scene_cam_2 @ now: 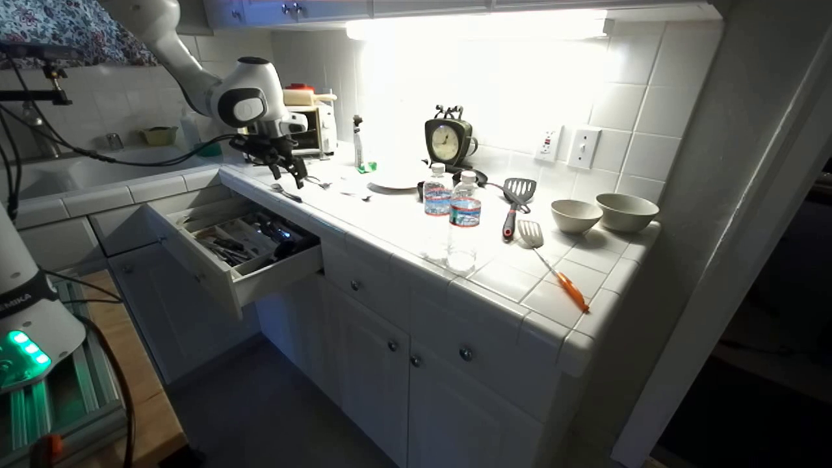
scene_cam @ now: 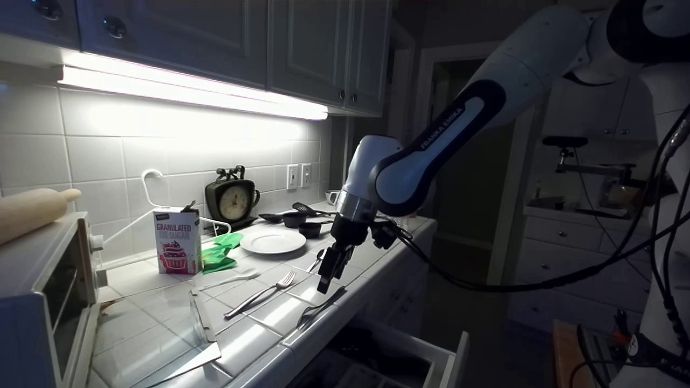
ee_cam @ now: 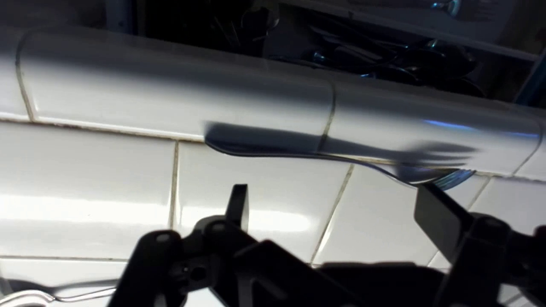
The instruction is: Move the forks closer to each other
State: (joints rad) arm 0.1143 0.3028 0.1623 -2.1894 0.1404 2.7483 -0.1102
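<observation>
The gripper (ee_cam: 330,207) has its 2 jaws spread well apart and holds nothing. The near fork (ee_cam: 315,155) lies on the countertop (ee_cam: 94,175) just past them, by the rounded edge, its handle running across in front of the gap; its tines show beside the jaw at the right of the wrist view, and whether they touch I cannot tell. In an exterior view, the far fork (scene_cam: 256,297) lies on the inner side of the jaws, apart from them, tines end nearest. The 2 forks should be light, stiff and hard to break, but smooth metal may slip or swivel. Mid-handle looks the best hold; the gap lines up with the near fork's length, so the wrist probably must turn before the jaws can pinch across it.
</observation>
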